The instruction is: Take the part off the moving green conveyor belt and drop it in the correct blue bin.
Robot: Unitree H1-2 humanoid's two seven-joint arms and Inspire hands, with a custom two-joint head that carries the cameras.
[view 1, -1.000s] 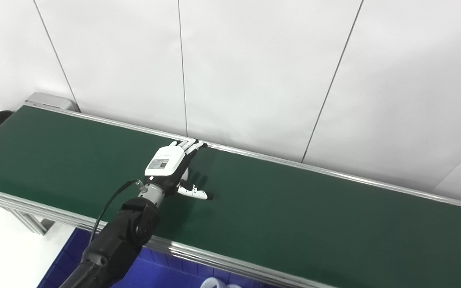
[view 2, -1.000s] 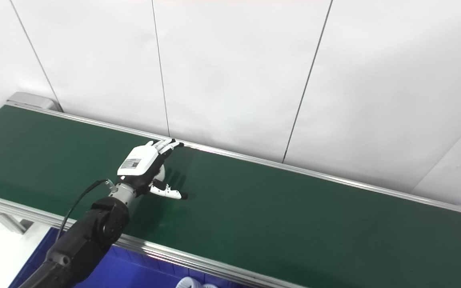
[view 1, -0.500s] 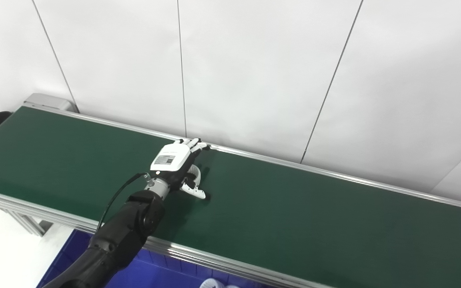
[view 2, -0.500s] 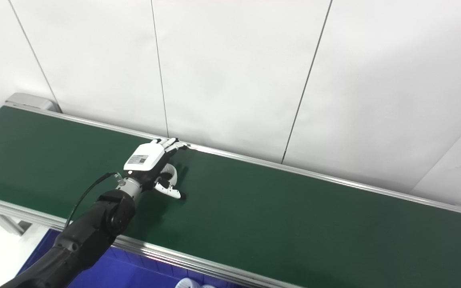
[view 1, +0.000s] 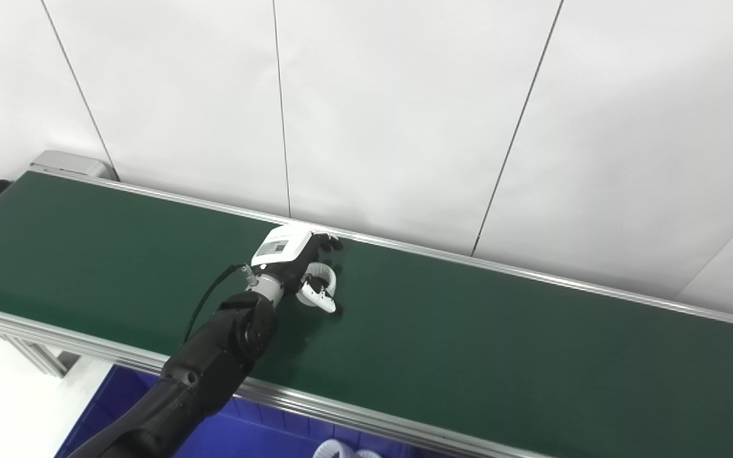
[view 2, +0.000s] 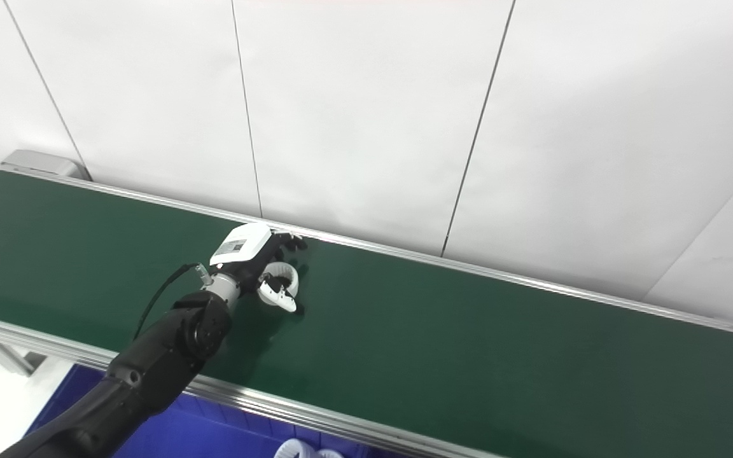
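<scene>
The left hand (view 1: 287,257) is reaching out over the green belt (view 1: 468,337), its arm (view 1: 214,356) coming in from the 7 o'clock corner and crossing the belt's near metal rail (view 1: 315,407). The fingers (view 1: 328,242) are curling down around a white ring-shaped part (view 1: 319,280), with the thumb (view 1: 323,300) pressing in from the ring's 5 o'clock side, so the hand is closing on the part. The part is lying at the belt's far side, close to the back rail (view 1: 532,273) and roughly at 8 o'clock from the picture's centre; whether it is lifted off the belt cannot be told. A blue bin (view 2: 214,432) is sitting below the near rail at 6 o'clock, holding more white parts (view 2: 300,450) at its lower edge. White wall panels (view 1: 404,108) are standing behind the belt. The right hand is lying outside both views.
</scene>
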